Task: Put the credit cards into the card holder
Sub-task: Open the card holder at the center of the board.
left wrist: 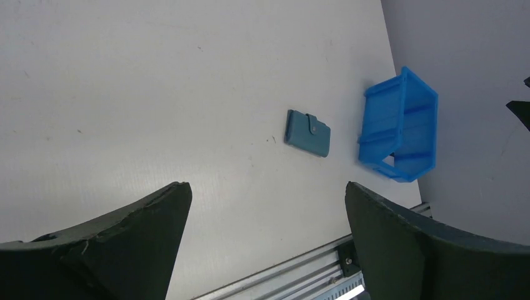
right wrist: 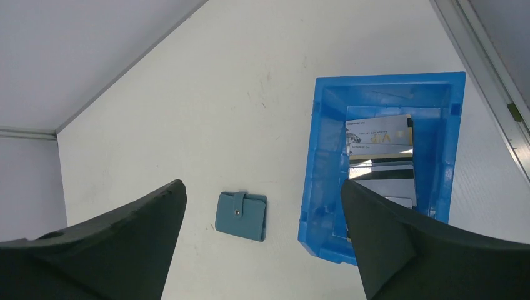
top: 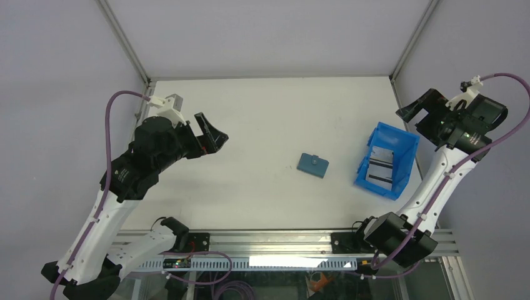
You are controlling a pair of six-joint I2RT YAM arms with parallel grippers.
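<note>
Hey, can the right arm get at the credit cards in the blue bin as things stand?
Probably yes. The right gripper is open and close by the blue bin, the bin's top is open, and the credit cards lie uncovered inside. The bin's walls could crowd the fingers.

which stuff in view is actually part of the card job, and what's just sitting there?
Job:
- credit cards, lying overlapped inside the blue plastic bin
- teal card holder, closed, on the table

Just there:
- blue plastic bin, only the container the cards sit in
</note>
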